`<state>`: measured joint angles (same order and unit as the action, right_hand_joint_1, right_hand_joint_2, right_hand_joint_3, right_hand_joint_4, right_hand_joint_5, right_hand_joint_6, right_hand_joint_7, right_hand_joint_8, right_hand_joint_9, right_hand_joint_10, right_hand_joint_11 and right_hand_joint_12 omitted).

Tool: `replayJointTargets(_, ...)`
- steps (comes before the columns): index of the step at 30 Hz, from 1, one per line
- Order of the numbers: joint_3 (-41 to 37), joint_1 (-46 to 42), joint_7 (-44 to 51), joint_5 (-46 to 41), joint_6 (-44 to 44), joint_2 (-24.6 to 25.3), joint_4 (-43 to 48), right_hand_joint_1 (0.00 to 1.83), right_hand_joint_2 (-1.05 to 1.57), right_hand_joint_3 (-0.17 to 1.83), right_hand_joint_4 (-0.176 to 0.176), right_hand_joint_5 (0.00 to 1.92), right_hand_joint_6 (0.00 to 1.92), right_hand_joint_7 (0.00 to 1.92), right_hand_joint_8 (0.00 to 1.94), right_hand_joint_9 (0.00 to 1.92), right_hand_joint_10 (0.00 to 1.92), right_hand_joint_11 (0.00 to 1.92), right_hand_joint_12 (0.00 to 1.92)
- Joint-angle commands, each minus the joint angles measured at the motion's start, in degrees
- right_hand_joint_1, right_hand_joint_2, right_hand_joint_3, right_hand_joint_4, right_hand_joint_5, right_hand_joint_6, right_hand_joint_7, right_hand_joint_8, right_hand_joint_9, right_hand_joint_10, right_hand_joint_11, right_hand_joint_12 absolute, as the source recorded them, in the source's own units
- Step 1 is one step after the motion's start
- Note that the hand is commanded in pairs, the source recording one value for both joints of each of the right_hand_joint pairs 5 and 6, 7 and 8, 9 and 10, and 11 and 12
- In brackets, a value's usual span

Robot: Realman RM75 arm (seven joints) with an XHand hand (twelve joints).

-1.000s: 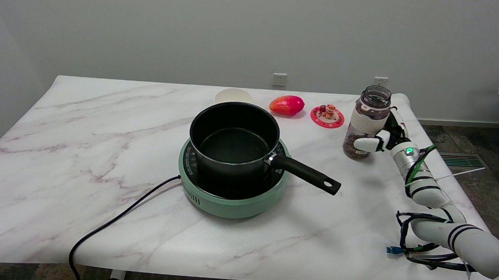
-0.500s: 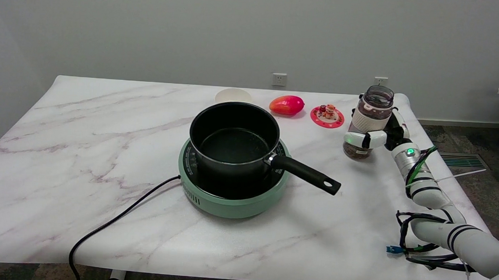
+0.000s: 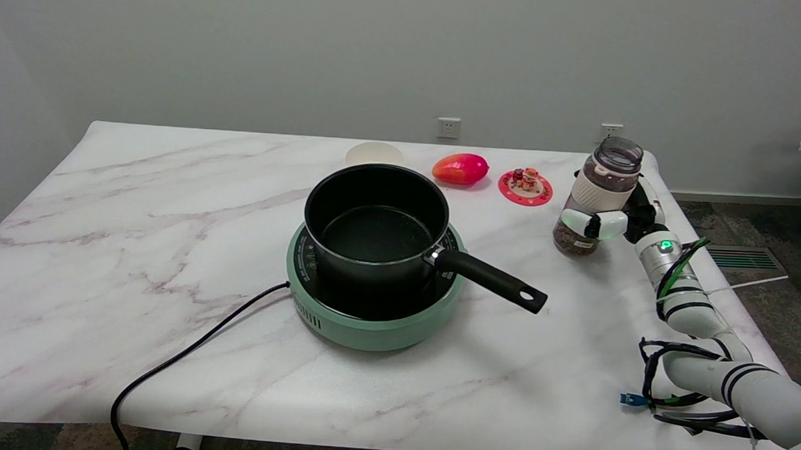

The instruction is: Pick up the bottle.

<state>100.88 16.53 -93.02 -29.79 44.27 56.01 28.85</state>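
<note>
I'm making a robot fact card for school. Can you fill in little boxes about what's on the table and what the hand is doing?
hand: right hand grips the bottle
bottle: clear bottle, dark bits inside, white band, tilted
pot: black pot sits on the green cooker
pot contents: looks empty
far side of table: red fruit, small pink plate, pale bowl
cord: black cord runs from the cooker off the table's near edge

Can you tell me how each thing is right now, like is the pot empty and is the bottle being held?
bottle: held, tilted, brown stuff inside, lid off.
right hand: wrapped around the bottle's middle.
pot: empty, sitting on the cooker.
cooker: cord attached; on or off, cannot tell.
red fruit: lying whole on the table.
pink coaster: flat, small figures on top.
</note>
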Motion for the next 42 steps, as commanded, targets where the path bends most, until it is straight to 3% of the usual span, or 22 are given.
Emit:
replayJointTargets(1, -2.7, -1.2, -2.4, 0.0, 1.3, -0.3, -0.3, 1.52, -0.05, 1.19, 0.000, 0.93, 0.93, 1.25, 1.25, 1.04, 1.04, 0.65, 0.65)
replayJointTargets(8, -3.8, -1.6, -3.4, 0.0, 1.9, -0.4, -0.3, 1.52, -0.03, 1.21, 0.000, 0.97, 0.97, 1.28, 1.28, 1.07, 1.07, 0.70, 0.70)
replayJointTargets(18, -3.8, -1.6, -3.4, 0.0, 2.0, -1.1, 0.3, 1.49, -0.15, 1.14, 0.000, 0.84, 0.84, 1.14, 1.14, 0.87, 0.87, 0.54, 0.54)
replayJointTargets(24, -3.9, -1.6, -3.4, 0.0, 2.0, -1.2, 0.4, 1.49, 0.04, 1.08, 0.000, 1.16, 1.16, 1.43, 1.43, 1.04, 1.04, 0.78, 0.78)
replayJointTargets(33, -3.9, -1.7, -3.4, 0.0, 2.0, -1.2, 0.4, 1.51, 0.19, 1.03, 0.000, 1.28, 1.28, 1.56, 1.56, 1.13, 1.13, 0.92, 0.92)
replayJointTargets(42, -3.9, -1.6, -3.4, 0.0, 2.0, -1.3, 0.3, 1.52, 0.61, 0.74, 0.000, 1.63, 1.63, 1.83, 1.83, 1.29, 1.29, 1.13, 1.13)
